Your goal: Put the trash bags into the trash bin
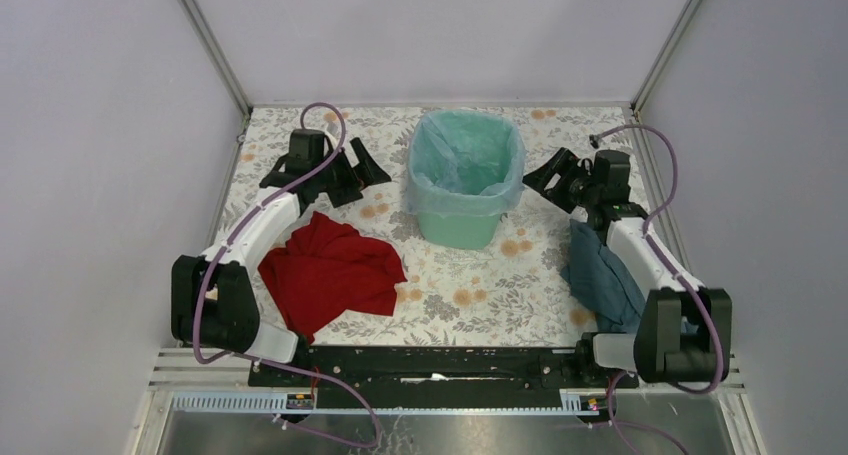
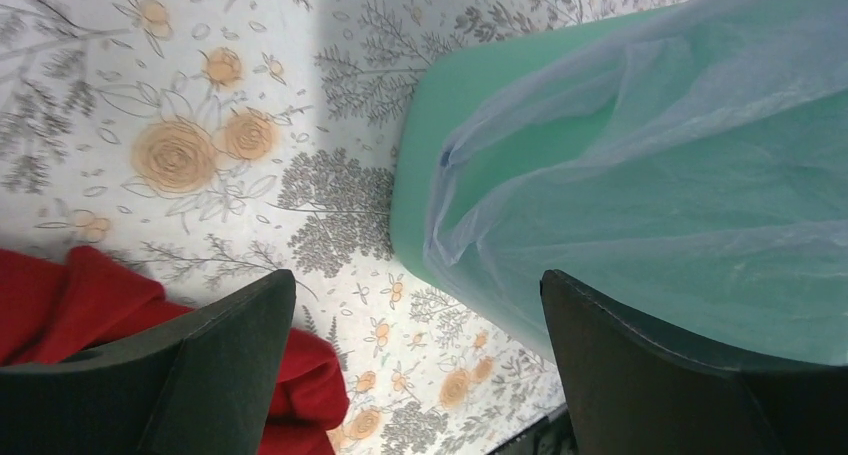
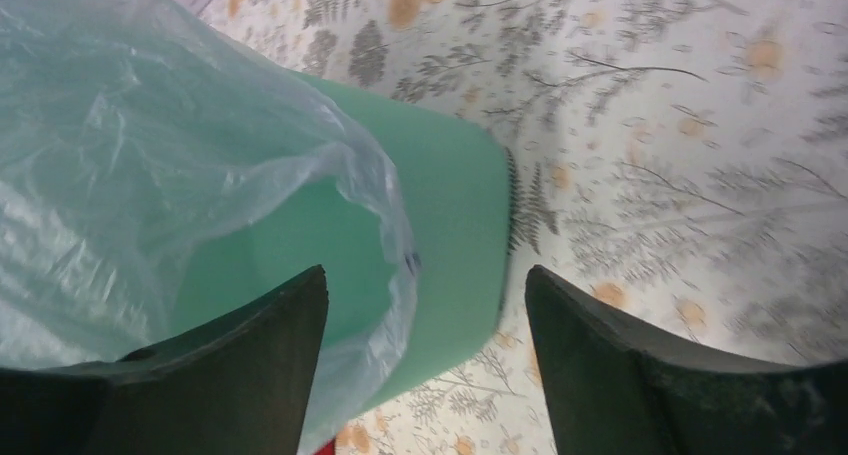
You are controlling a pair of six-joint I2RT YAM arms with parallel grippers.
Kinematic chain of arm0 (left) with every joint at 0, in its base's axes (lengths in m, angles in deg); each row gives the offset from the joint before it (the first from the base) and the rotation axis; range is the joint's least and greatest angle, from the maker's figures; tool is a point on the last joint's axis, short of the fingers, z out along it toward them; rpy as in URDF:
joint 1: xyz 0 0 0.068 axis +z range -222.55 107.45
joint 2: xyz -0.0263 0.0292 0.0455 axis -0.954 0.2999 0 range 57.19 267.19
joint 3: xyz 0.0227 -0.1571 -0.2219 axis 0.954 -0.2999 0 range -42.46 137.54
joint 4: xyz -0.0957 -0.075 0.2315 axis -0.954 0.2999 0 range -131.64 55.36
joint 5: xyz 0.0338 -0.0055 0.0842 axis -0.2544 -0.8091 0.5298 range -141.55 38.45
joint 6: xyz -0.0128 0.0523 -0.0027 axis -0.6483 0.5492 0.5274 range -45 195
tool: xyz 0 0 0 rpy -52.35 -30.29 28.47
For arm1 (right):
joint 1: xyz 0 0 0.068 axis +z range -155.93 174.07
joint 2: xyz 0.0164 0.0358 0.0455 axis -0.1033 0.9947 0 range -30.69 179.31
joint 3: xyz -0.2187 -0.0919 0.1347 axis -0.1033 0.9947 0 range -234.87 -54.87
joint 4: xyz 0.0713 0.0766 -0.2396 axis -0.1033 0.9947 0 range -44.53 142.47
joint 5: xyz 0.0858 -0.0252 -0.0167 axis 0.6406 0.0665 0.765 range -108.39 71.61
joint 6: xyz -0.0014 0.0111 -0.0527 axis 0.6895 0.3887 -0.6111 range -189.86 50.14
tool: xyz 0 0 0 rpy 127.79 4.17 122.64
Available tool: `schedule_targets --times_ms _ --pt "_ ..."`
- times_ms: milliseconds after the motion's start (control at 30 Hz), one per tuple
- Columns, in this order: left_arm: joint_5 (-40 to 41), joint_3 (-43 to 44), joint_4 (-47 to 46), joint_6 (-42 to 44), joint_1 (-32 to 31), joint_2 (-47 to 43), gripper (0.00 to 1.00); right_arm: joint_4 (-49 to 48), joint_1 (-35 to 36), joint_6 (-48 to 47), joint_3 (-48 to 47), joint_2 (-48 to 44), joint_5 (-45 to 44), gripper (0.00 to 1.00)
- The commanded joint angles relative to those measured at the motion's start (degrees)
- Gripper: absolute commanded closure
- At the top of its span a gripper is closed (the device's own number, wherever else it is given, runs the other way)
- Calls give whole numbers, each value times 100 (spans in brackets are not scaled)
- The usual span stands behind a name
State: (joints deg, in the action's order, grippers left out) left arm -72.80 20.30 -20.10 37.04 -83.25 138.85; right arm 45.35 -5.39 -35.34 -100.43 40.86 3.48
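With left gripper [image 1: 368,173] and right gripper [image 1: 538,180] open and empty flanking the trash bin [image 1: 458,230], I judged its loose trash bag [image 1: 470,150] might snag and pull off.

The mint-green plastic trash bin [image 1: 455,225] stands at the back middle of the floral-patterned table [image 1: 470,285], with a thin translucent plastic bag [image 1: 465,155] lining it and folded over its rim. The left pincer [image 1: 368,165] sits just left of the bin and the right pincer [image 1: 535,180] just right, neither touching. A crumpled red cloth [image 1: 335,270] lies front-left beside the left arm [image 1: 255,225]; a blue-grey cloth [image 1: 603,275] lies front-right, partly under the right arm [image 1: 640,245].
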Motion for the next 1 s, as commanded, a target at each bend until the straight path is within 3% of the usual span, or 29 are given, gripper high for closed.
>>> schedule_targets --times_ms 0,100,267,400,533,800,967 --pt "-659 -241 -846 -430 -29 146 3 -1436 -2 302 59 666 1119 24" --pt "-586 -326 -858 -380 -123 116 3 -1972 -1 436 249 1188 1328 32" --pt "-506 -458 -857 -340 -285 112 3 -3115 7 1141 547 2162 1975 68" --pt "-372 -480 -873 -326 -501 204 3 -2836 14 1063 759 2007 1631 74" --pt "-330 -417 -903 -315 -577 306 4 -1649 25 340 357 1718 1392 68" --pt "41 -454 -677 -74 -582 68 3 817 57 -619 -165 468 45 27" --pt "192 -631 -642 35 -588 -85 2 1832 441 -951 -268 -365 -955 10"
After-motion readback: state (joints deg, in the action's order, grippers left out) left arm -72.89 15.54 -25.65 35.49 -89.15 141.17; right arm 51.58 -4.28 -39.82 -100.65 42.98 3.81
